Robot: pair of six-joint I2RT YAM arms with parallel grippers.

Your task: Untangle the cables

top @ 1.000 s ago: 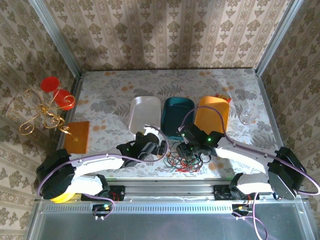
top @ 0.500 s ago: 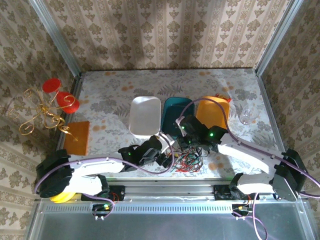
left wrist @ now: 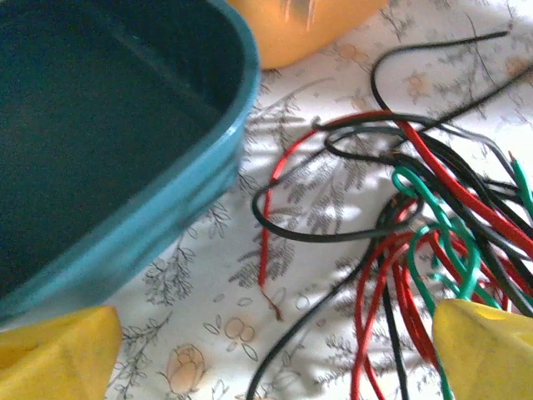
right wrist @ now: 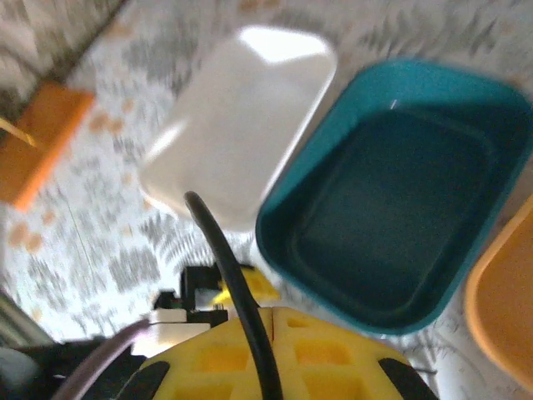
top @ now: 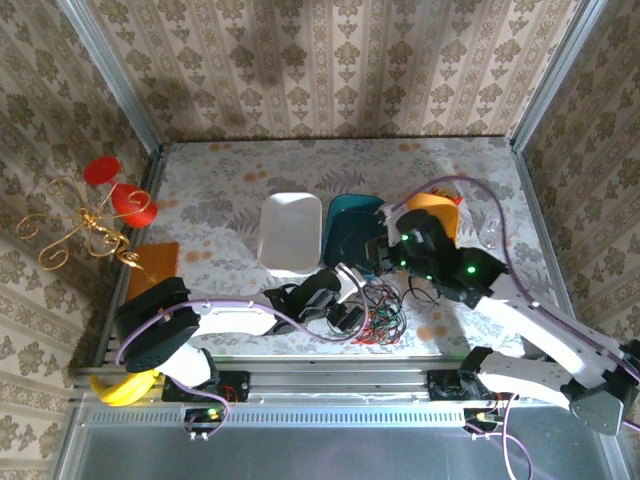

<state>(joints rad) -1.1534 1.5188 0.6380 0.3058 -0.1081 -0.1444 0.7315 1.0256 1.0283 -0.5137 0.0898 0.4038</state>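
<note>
The cables [top: 385, 312] lie as a tangle of thin red, green and black wires on the patterned table near its front edge. Seen from the left wrist, the cables [left wrist: 416, 225] spread to the right, and a loose red end [left wrist: 265, 275] lies in the middle. My left gripper [left wrist: 275, 358] is open, its yellow fingertips [left wrist: 58, 358] far apart, low over the table at the tangle's left side [top: 350, 318]. My right gripper [top: 380, 262] is raised above the tangle. Its yellow fingers [right wrist: 208, 358] are pressed together on a black cable [right wrist: 225, 267] that rises across them.
A white tray [top: 290, 232], a teal tray [top: 350, 225] and an orange tray [top: 440, 205] stand in a row behind the tangle. An orange block [top: 150, 270] lies at the left edge. A gold wire ornament [top: 90, 225] hangs at far left, a glass [top: 492, 232] at right.
My right arm has lifted, drawing a black cable up. My left gripper has reached further right, to the tangle's edge.
</note>
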